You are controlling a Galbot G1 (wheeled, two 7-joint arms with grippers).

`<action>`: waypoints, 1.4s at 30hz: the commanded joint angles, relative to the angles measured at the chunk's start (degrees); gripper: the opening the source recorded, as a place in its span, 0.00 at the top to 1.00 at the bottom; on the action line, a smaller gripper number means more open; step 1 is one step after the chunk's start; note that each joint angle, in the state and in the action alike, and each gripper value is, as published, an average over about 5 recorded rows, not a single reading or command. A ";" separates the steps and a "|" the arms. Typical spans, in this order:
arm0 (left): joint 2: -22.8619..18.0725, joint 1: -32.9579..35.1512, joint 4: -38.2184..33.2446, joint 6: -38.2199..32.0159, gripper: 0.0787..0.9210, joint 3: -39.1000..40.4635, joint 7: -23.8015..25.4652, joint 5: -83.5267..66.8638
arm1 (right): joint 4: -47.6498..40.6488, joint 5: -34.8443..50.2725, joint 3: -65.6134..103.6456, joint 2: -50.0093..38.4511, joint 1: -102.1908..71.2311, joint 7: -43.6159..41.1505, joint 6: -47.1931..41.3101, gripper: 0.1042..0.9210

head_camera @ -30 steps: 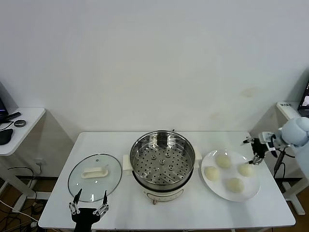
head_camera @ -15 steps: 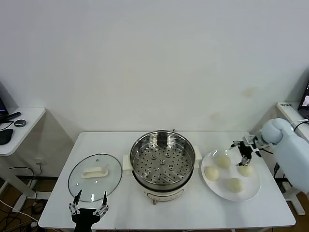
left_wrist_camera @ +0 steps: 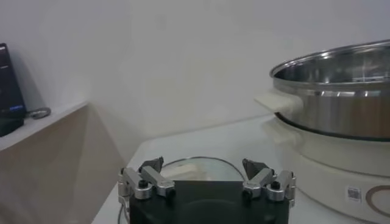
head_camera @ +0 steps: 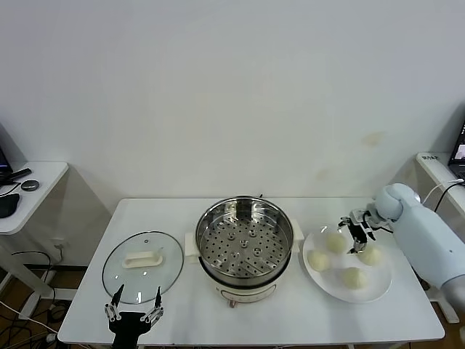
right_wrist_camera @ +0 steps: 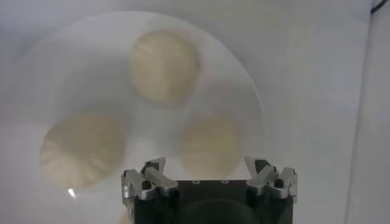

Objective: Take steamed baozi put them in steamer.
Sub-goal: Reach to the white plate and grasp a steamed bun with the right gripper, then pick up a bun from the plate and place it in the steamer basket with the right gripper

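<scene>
Four steamed baozi are held on one white plate; the steamer holds none. The right end effector is spread above them.

The right arm wears a smooth, pale blue-white rounded shell with a ball-shaped joint near the wrist and a thin cable trailing behind it. Both the right end effector and the left end effector have black blocky bodies carrying silver metal finger linkages with dark screws.
</scene>
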 commanded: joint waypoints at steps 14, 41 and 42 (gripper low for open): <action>-0.01 -0.59 0.92 0.11 0.12 0.10 0.11 -0.05 | -3.52 -1.31 -0.45 2.62 -0.12 2.15 -2.42 0.12; 0.16 -0.68 0.76 0.08 0.12 0.73 -0.06 -0.14 | -1.84 1.79 -0.16 0.79 0.51 2.06 -3.52 0.32; 0.17 -0.68 0.74 0.07 0.12 0.80 -0.06 -0.14 | -1.31 2.25 -0.18 0.48 0.60 1.79 -3.65 0.32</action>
